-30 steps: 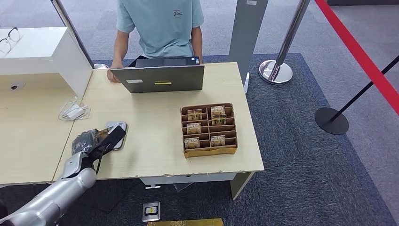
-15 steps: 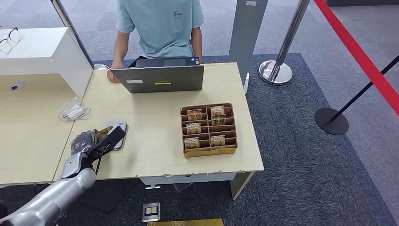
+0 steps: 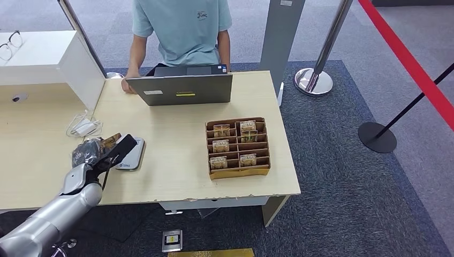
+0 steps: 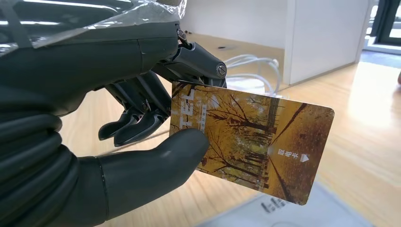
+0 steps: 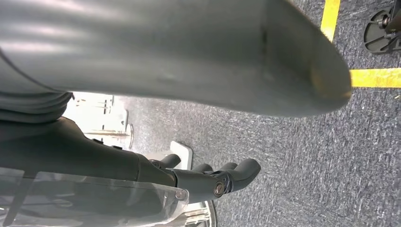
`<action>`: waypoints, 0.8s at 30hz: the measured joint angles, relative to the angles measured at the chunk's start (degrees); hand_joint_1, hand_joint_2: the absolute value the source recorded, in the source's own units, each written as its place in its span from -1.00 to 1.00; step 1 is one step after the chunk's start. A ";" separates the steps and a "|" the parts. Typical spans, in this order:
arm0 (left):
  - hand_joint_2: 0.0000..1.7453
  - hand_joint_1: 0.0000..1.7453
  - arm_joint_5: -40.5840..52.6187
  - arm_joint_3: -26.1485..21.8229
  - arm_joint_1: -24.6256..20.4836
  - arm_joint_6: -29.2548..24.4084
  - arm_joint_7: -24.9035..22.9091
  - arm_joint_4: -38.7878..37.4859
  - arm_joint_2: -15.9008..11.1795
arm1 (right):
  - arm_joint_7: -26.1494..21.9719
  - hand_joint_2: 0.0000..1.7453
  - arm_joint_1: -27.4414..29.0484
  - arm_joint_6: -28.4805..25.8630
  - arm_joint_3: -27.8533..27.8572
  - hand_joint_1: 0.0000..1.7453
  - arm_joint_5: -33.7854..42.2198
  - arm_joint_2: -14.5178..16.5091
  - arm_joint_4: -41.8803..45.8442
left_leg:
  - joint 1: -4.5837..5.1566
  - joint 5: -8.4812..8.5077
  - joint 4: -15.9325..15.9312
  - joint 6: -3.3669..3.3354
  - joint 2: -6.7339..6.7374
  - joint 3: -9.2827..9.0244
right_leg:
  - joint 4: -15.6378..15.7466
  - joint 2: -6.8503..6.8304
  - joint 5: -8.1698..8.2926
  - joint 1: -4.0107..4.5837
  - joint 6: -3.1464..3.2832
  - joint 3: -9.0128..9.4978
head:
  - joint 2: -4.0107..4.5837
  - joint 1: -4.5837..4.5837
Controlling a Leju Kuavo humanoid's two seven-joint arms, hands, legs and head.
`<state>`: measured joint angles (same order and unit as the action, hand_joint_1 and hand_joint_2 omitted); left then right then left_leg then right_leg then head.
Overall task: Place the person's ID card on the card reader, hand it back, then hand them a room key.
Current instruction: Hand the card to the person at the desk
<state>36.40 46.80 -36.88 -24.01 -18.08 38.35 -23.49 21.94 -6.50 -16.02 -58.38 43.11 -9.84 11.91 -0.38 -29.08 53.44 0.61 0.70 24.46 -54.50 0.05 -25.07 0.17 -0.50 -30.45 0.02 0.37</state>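
Left hand [image 3: 95,155] pinches the card [image 4: 250,146] between thumb and fingers, just above the reader [image 3: 130,153] at its 9 o'clock. Judged step: lifting the card off the reader; next, draw it back up and to the left.

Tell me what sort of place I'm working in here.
Probably a hotel front desk or a mock-up of one: a compartmented tray of hotel key cards on the desk, a card reader beside the left hand, and red-belt queue stanchions on the carpet.
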 joint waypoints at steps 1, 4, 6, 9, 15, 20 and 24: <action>1.00 1.00 0.23 -0.04 -0.24 0.23 -0.17 0.51 -0.23 | -0.07 -1.00 0.00 0.00 0.00 -1.00 0.05 0.07 0.00 | 0.00 0.00 0.00 0.00 0.00 0.00 | 0.00 0.00 0.00 0.00 0.00 0.00 | 0.00 -0.01; 1.00 1.00 0.75 -0.24 -0.95 0.94 -0.90 2.16 -0.93 | -0.17 -1.00 0.01 0.00 0.01 -1.00 0.17 0.31 0.00 | 0.00 0.00 0.00 0.00 0.00 0.01 | 0.00 0.00 0.00 0.00 0.00 -0.01 | 0.00 -0.01; 1.00 1.00 1.04 -0.40 -1.45 1.38 -1.04 3.28 -1.40 | -0.27 -1.00 0.01 0.00 0.01 -1.00 0.20 0.50 0.00 | 0.00 0.00 0.00 0.00 0.00 0.01 | 0.00 0.00 0.00 0.00 0.00 -0.01 | 0.00 -0.01; 1.00 1.00 1.58 -0.63 -2.20 1.93 -1.50 4.81 -1.96 | -0.48 -1.00 0.01 0.00 0.00 -1.00 0.31 0.75 0.00 | 0.00 0.00 0.00 0.00 0.00 0.01 | 0.00 0.00 0.00 0.00 0.00 -0.01 | 0.00 -0.01; 1.00 1.00 2.65 -0.89 -3.27 3.65 -2.56 8.02 -3.19 | -0.72 -1.00 0.06 0.02 0.01 -1.00 0.75 1.22 0.00 | 0.00 0.00 0.00 0.00 0.00 0.04 | 0.00 0.00 0.00 0.01 0.00 -0.04 | 0.00 0.00; 1.00 1.00 3.86 -1.23 -4.83 5.71 -3.99 11.52 -4.81 | -1.17 -1.00 0.11 0.01 0.02 -1.00 1.12 1.60 0.00 | 0.00 0.00 0.00 0.00 0.00 0.04 | -0.01 0.02 0.01 0.01 -0.01 -0.05 | 0.00 -0.01; 1.00 1.00 4.37 -1.56 -5.80 6.86 -4.86 14.04 -6.09 | -1.52 -1.00 0.11 -0.02 0.02 -1.00 1.32 1.81 0.00 | 0.00 0.00 0.00 0.00 0.00 0.04 | -0.01 0.02 0.01 0.01 -0.01 -0.05 | 0.00 -0.01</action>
<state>40.77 45.24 -42.68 -17.15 -22.94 52.39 -29.57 20.42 -6.39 -16.04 -58.36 44.43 -8.03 11.91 -0.38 -29.08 53.44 0.61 0.71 24.50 -54.51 0.07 -25.06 0.18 -0.51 -30.50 0.02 0.36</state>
